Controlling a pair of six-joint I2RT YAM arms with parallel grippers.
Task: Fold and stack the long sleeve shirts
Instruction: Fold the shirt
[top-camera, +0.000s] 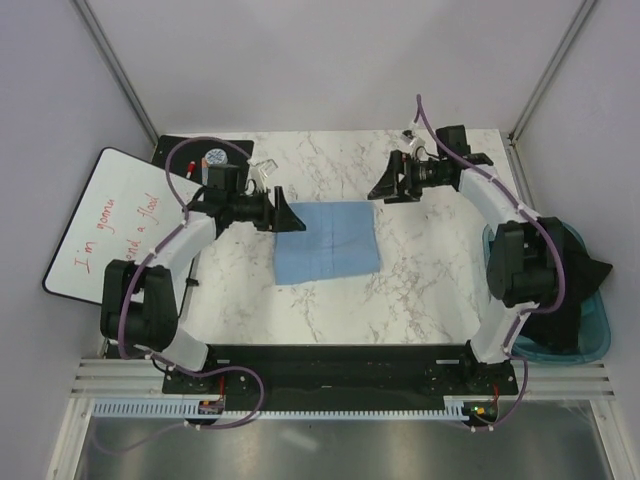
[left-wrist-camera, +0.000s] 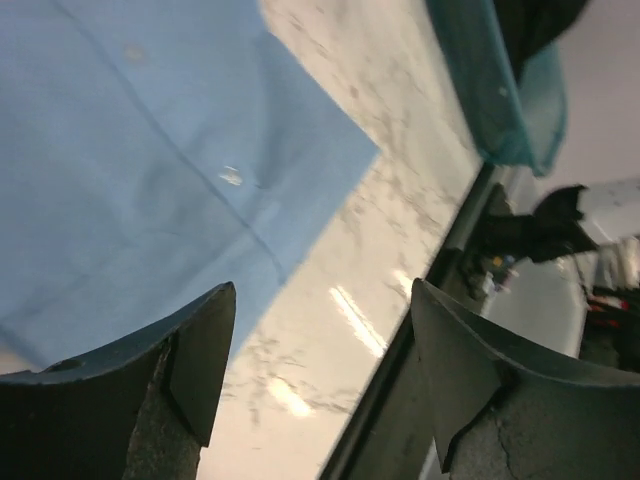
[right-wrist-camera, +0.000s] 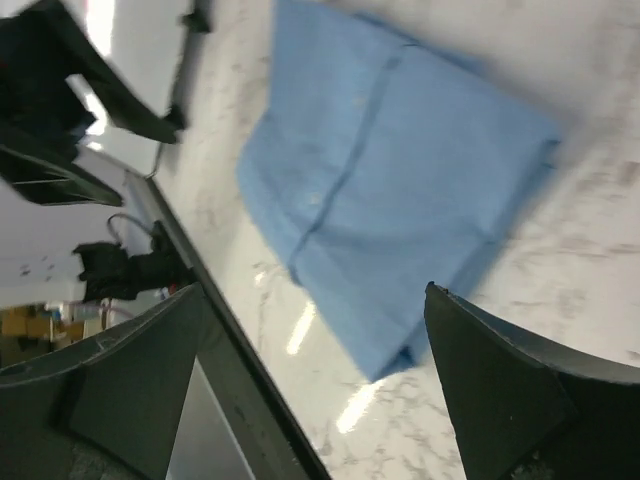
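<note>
The folded shirt (top-camera: 327, 242) lies flat on the surface (top-camera: 430, 290), and I hold the left jaws beside its far left corner, the right jaws near its far right, both wide and empty, likely sparing the fold.

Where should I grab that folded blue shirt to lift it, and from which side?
Probably its left and right edges, one gripper each, coming in low from the sides. The folded shirt lies flat as a wide rectangle, and the left gripper and right gripper sit open by its far corners.
</note>
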